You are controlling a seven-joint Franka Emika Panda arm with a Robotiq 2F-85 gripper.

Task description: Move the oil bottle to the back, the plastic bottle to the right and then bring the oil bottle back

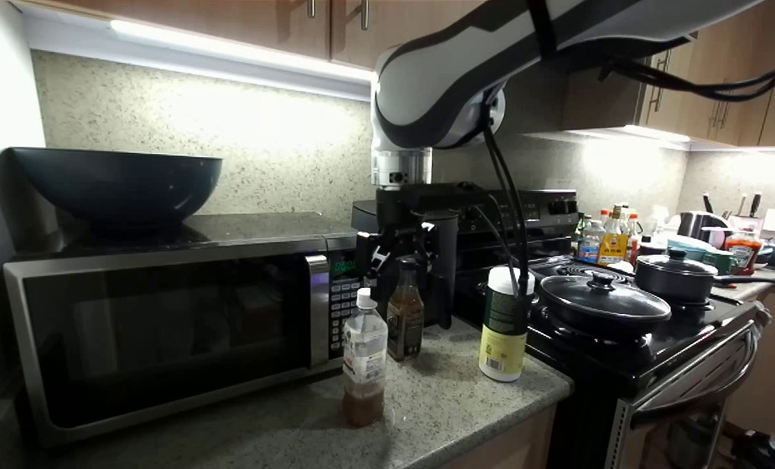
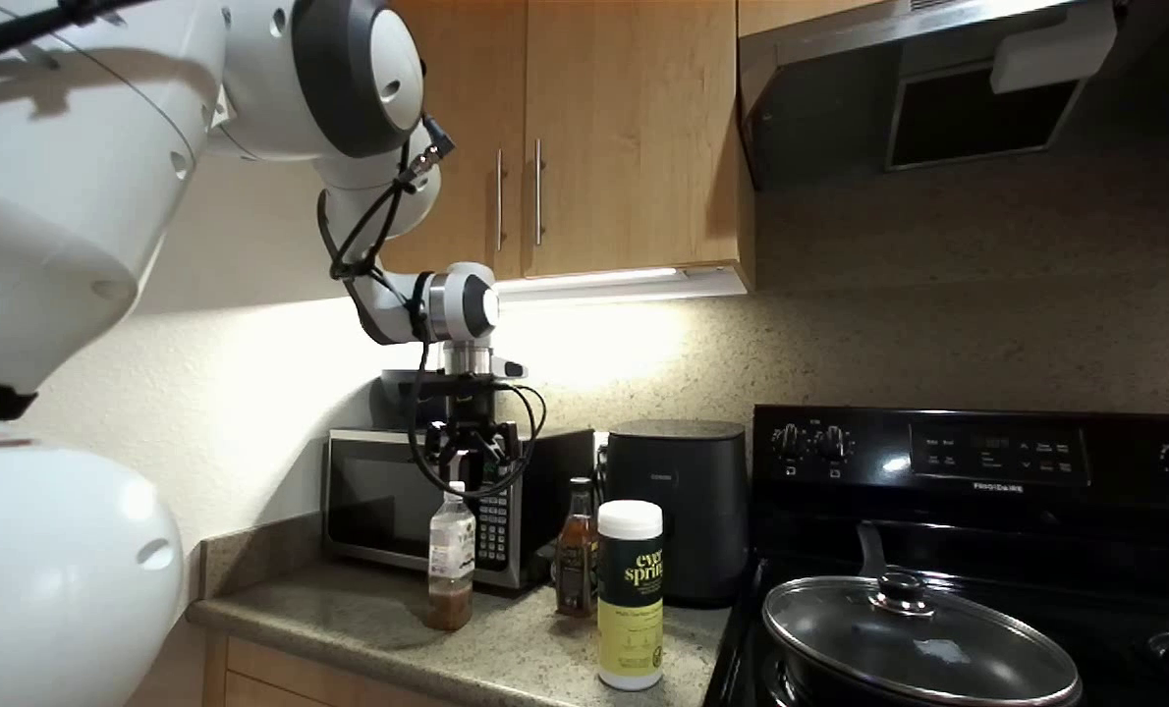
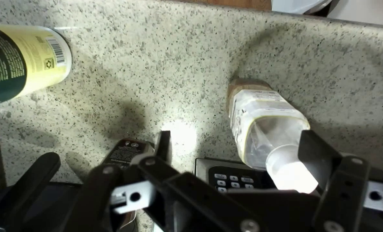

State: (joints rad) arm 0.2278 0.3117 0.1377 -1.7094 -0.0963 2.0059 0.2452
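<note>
A: What identifies the plastic bottle [image 1: 365, 358]?

B: A slim, clear body, upright, white cap on; a pale printed label covers its middle and a brownish band fills its base.

A: And the oil bottle [image 2: 576, 565]?

B: Amber-brown, likewise upright, with a narrow neck and dark cap; paler print shows on a dark label.

A: How are the two arranged?

B: Apart on the tabletop [image 1: 436, 404], the plastic bottle nearer the front edge. In both exterior views the oil bottle appears picture-right of it. In the wrist view, the plastic bottle shows cap, shoulder and label; the oil bottle is partly hidden.
</note>
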